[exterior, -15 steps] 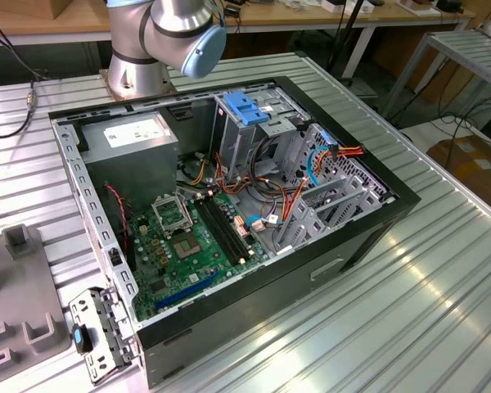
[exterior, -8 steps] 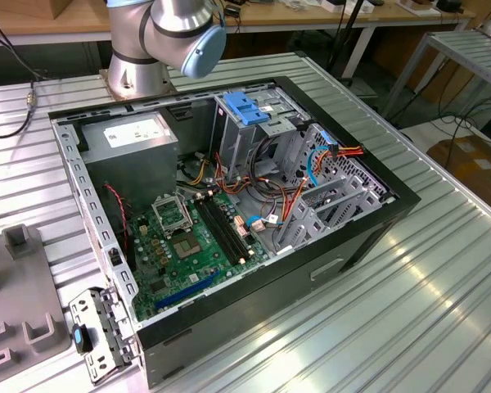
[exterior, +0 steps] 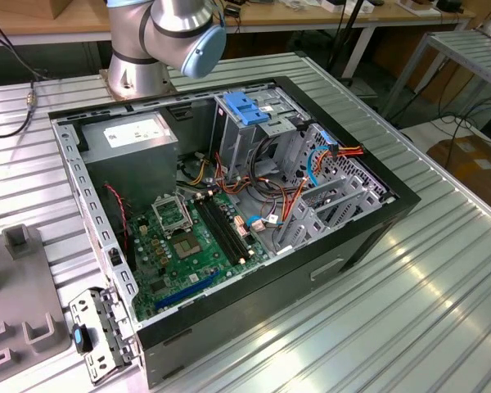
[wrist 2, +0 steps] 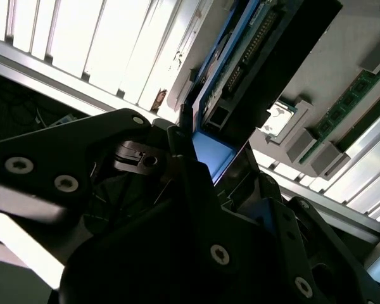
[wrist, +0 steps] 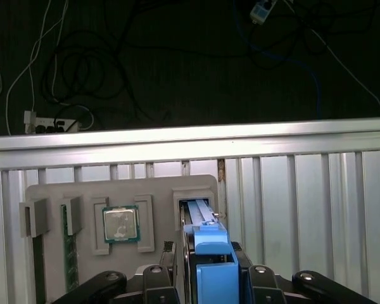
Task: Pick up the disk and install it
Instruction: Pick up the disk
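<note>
The disk (wrist: pixel 212 244) stands on edge in the first wrist view, a thin metal drive framed by bright blue rails, its far end at a slot of the grey holder tray (wrist: pixel 82 190). My gripper (wrist: pixel 213 285) sits over its near end, and the black fingers (wrist: pixel 244 278) press against both sides of the blue frame. In the second wrist view the disk (wrist 2: pixel 240 57) shows its circuit-board side and connector row, with the gripper (wrist 2: pixel 212 158) closed on its blue end. The open computer case (exterior: pixel 376 237) lies on the metal table in the exterior view.
The tray also holds a processor chip (wrist: pixel 120 223) and memory sticks (wrist: pixel 68 253). Beyond it are the table's edge (wrist: pixel 190 136) and cables on a dark floor. In the case sit a drive cage with a blue latch (exterior: pixel 247 110), a power-supply box (exterior: pixel 131 135) and a motherboard (exterior: pixel 188 246).
</note>
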